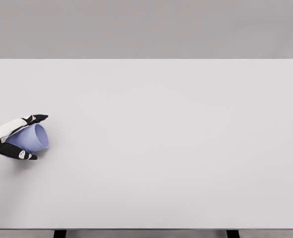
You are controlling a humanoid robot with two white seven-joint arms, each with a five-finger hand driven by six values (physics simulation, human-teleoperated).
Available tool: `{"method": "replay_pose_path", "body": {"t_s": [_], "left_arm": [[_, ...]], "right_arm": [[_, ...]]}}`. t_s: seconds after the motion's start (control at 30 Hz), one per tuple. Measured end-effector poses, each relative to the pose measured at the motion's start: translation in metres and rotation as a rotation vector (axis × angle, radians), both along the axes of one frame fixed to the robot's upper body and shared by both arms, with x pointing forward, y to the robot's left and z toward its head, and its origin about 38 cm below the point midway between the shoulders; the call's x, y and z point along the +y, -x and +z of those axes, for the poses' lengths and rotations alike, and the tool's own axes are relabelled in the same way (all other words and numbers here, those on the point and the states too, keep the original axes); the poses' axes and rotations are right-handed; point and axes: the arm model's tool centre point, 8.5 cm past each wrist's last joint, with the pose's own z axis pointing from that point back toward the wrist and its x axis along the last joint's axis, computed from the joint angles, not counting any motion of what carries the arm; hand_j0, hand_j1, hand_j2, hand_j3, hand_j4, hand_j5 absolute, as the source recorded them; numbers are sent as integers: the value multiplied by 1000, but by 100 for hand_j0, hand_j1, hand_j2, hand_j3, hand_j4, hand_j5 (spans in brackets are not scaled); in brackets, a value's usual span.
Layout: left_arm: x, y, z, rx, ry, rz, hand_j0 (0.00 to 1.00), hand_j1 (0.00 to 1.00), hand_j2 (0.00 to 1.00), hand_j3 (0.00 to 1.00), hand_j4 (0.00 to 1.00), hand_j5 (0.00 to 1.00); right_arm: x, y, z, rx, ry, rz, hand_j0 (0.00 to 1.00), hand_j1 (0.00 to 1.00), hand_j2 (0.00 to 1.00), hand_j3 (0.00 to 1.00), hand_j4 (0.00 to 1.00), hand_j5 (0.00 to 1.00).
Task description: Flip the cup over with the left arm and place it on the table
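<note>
- Showing along the bottom edge of the head view are two dark table legs [60,233], just under the near rim of the table [176,163].
- Farther in, at the far left, the left robot hand [18,139] comes in from the left edge of the picture, its arm white and its fingers [36,118] black with small white patches.
- That robot hand is closed around the cup [33,138], one dark finger running along the cup's upper side and another along its lower side.
- The cup is pale lavender-blue and lies tilted on its side in the grasp, one round end facing right and slightly toward the camera.
- Whether the cup touches the table or hangs just above it cannot be told; a faint shadow sits beneath it.
- Beyond, the white table stretches wide to its far edge, with a plain grey wall [146,27] behind.
</note>
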Motion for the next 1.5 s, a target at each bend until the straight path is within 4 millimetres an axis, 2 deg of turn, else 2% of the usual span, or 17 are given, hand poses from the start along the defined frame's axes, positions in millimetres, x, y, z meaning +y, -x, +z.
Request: {"method": "replay_pose_path", "body": {"t_s": [0.17, 0.23, 0.33, 0.43, 0.5, 0.8, 0.93, 1.07, 1.17, 1.27, 1.37, 1.5], "left_arm": [[1, 0, -2, 4, 9, 12, 100, 100, 100, 100, 100, 100], [2, -1, -3, 6, 13, 18, 97, 97, 97, 97, 97, 97], [3, -1, -3, 13, 18, 28, 74, 74, 74, 74, 74, 74], [2, -2, -3, 13, 20, 32, 59, 59, 59, 59, 59, 59], [2, -2, -3, 13, 20, 33, 54, 54, 54, 54, 54, 54], [0, -2, -4, 11, 61, -7, 55, 55, 55, 55, 55, 55], [-5, -10, 8, 5, 170, -44, 55, 55, 55, 55, 55, 55], [-15, -8, 0, 80, 312, -138, 55, 55, 55, 55, 55, 55], [-28, -19, 5, 57, 414, -177, 57, 57, 57, 57, 57, 57], [-38, -47, 23, -38, 551, -181, 57, 57, 57, 57, 57, 57], [-45, -58, 9, -48, 665, -142, 57, 57, 57, 57, 57, 57], [-55, -73, 5, -69, 766, -115, 57, 57, 57, 57, 57, 57]], "right_arm": [[0, 0, 0, 0, 0, 0, 100, 100, 100, 100, 100, 100], [0, 0, 0, 0, 0, 0, 100, 100, 100, 100, 100, 100], [0, 0, 0, 0, 0, 0, 100, 100, 100, 100, 100, 100], [0, 0, 0, 0, 0, 0, 100, 100, 100, 100, 100, 100], [0, 0, 0, 0, 0, 0, 100, 100, 100, 100, 100, 100], [0, 0, 0, 0, 0, 0, 100, 100, 100, 100, 100, 100], [0, 0, 0, 0, 0, 0, 100, 100, 100, 100, 100, 100], [0, 0, 0, 0, 0, 0, 100, 100, 100, 100, 100, 100], [0, 0, 0, 0, 0, 0, 100, 100, 100, 100, 100, 100], [0, 0, 0, 0, 0, 0, 100, 100, 100, 100, 100, 100], [0, 0, 0, 0, 0, 0, 100, 100, 100, 100, 100, 100], [0, 0, 0, 0, 0, 0, 100, 100, 100, 100, 100, 100]]}}
